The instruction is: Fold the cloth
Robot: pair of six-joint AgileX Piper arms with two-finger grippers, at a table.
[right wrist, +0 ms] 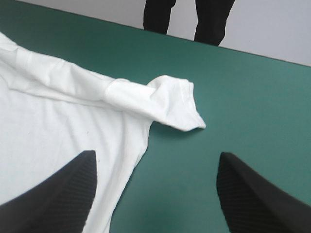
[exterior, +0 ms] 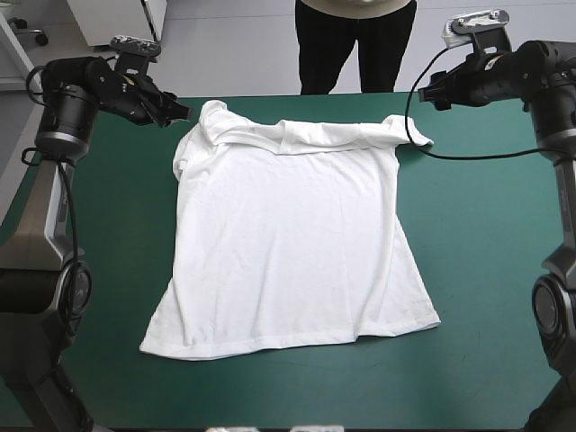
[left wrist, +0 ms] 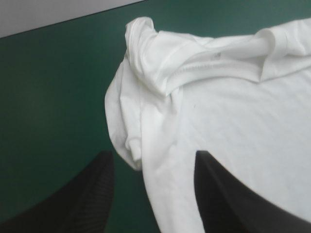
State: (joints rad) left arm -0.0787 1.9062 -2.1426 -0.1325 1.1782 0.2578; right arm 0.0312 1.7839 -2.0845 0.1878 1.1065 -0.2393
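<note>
- At the far left corner of the T-shirt (exterior: 288, 243), the left claw (exterior: 175, 112) hangs with its two black fingers (left wrist: 87, 199) standing well apart, and they hold nothing.
- One of these fingers is over the bare teal-green surface (exterior: 486, 270) and the other is over the white cloth. The side edge of the T-shirt runs between them.
- Just ahead of this claw, the left sleeve (left wrist: 146, 53) lies bunched and turned over onto the shoulder.
- At the far right corner, the right claw (right wrist: 156, 154) is also wide apart and empty, with one finger above the cloth and one above the surface.
- Ahead of it, between the two fingers, the right sleeve (right wrist: 170, 99) lies folded over itself, and its tip points toward the right edge of the surface.
- The T-shirt is spread flat in the middle of the surface, with the collar (exterior: 297, 130) toward the far edge and the hem (exterior: 288, 344) toward the near edge.
- The hem side is wider than the shoulder side, and the cloth has only a few soft wrinkles.
</note>
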